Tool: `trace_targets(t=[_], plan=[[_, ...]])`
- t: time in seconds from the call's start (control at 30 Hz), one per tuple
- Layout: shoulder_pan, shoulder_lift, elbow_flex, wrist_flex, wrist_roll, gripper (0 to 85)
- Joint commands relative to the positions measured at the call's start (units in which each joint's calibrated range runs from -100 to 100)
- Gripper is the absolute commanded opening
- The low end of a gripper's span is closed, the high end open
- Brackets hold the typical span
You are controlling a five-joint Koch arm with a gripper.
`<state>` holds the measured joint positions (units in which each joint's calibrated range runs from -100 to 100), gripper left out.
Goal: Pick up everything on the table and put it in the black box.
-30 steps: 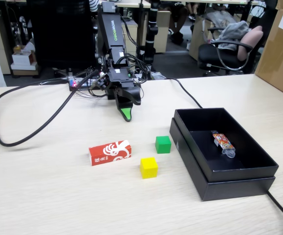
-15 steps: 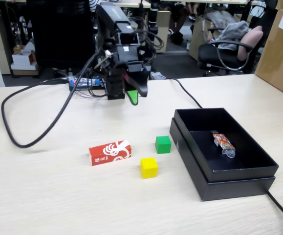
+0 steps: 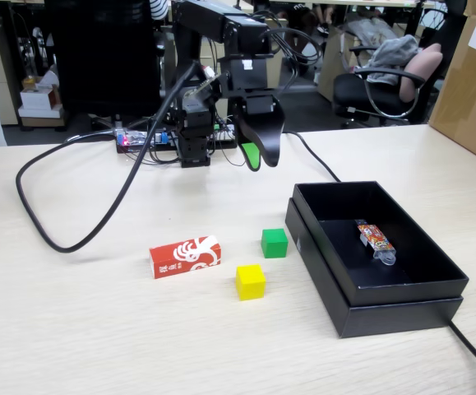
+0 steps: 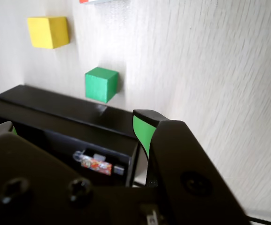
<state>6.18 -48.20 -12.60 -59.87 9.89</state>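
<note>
**Arm raised, nothing picked yet**

The gripper [image 3: 258, 158] hangs in the air above the table [image 3: 73, 329], behind the objects, and it carries nothing. In the wrist view its two green-padded jaws stand apart, one at the left edge and one near the middle, so it reads as open. Nearest below it is the green cube [image 3: 274, 243], just beside the black box [image 3: 377, 255] but not touching its wall. The yellow cube [image 3: 250, 281] sits closer to the camera, and the red carton [image 3: 186, 256] lies flat to the left in the fixed view. A candy wrapper [image 3: 375, 239] already lies inside the box.

I'd judge the green cube the likeliest first target. Coming straight down with the jaws straddling two flat faces would serve best, minding the box wall alongside so a jaw doesn't catch its rim.
</note>
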Motion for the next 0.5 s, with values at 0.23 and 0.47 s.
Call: trace_targets(t=[0.23, 0.47], plan=[[-0.2, 16.8, 10.7, -0.4, 0.1, 47.5], [-0.1, 29.1, 15.4, -0.4, 0.1, 47.3]])
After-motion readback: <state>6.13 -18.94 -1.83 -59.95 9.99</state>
